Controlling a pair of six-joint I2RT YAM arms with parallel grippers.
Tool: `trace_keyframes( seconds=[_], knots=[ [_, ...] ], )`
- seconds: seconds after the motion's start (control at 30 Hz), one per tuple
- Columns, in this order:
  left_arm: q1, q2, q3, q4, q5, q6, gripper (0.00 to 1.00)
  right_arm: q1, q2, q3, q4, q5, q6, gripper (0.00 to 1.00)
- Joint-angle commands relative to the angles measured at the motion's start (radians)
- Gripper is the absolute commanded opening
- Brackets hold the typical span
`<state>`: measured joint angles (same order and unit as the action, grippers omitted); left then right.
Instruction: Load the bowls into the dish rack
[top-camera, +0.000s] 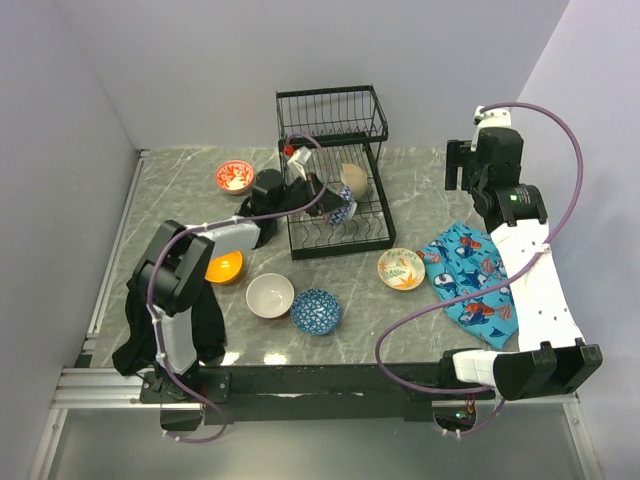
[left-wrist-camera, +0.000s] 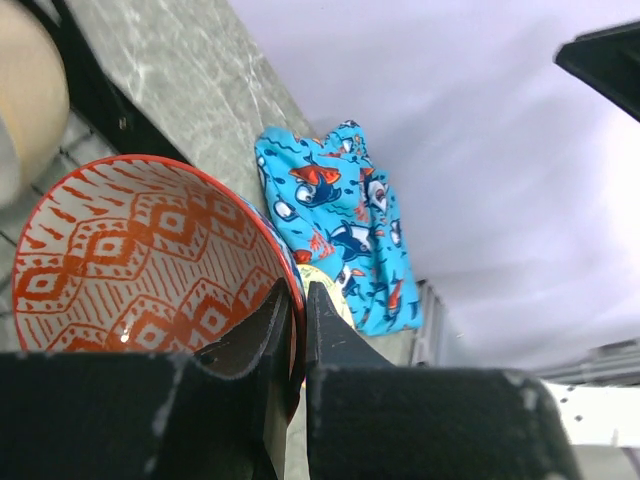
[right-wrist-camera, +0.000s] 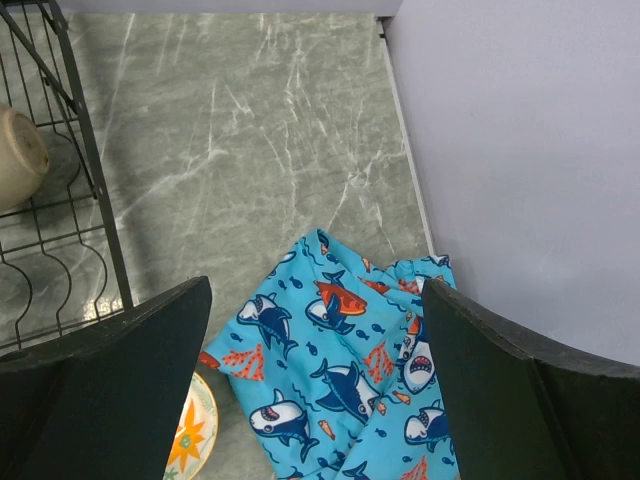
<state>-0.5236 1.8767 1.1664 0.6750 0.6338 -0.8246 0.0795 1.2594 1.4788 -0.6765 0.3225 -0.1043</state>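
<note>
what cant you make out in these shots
Top view: whether the red patterned bowl sits in the dish rack yet; the left arm covers it.
Top view: orange bowl, half under the left arm.
Right wrist view: beige bowl, cut by the left edge; floral bowl, behind a gripper finger.

Left arm: extended forward and rightward from its base, elbow raised. Left gripper (left-wrist-camera: 298, 300): jaws closed on the rim of a red-patterned bowl (left-wrist-camera: 130, 250). Right arm: stretched forward, wrist angled downward. Right gripper (right-wrist-camera: 318, 290): jaws wide apart.
</note>
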Motion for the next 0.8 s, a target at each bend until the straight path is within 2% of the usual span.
trace_keyframes(
  seconds=[0.0, 0.07, 0.37, 0.77],
  knots=[
    [0.000, 0.041, -0.046, 0.286, -0.026, -0.209, 0.01, -0.007, 0.005, 0.035, 0.025, -0.004, -0.020, 0.93],
    [0.000, 0.061, -0.068, 0.357, -0.063, -0.246, 0.01, -0.007, 0.008, 0.035, 0.020, 0.001, -0.011, 0.93],
    [0.007, 0.062, -0.077, 0.353, -0.112, -0.278, 0.01, -0.007, -0.009, -0.008, -0.001, -0.002, 0.040, 0.93],
    [0.010, 0.147, 0.029, 0.301, -0.217, -0.245, 0.01, -0.009, 0.009, 0.006, -0.003, 0.001, 0.040, 0.92]
  ],
)
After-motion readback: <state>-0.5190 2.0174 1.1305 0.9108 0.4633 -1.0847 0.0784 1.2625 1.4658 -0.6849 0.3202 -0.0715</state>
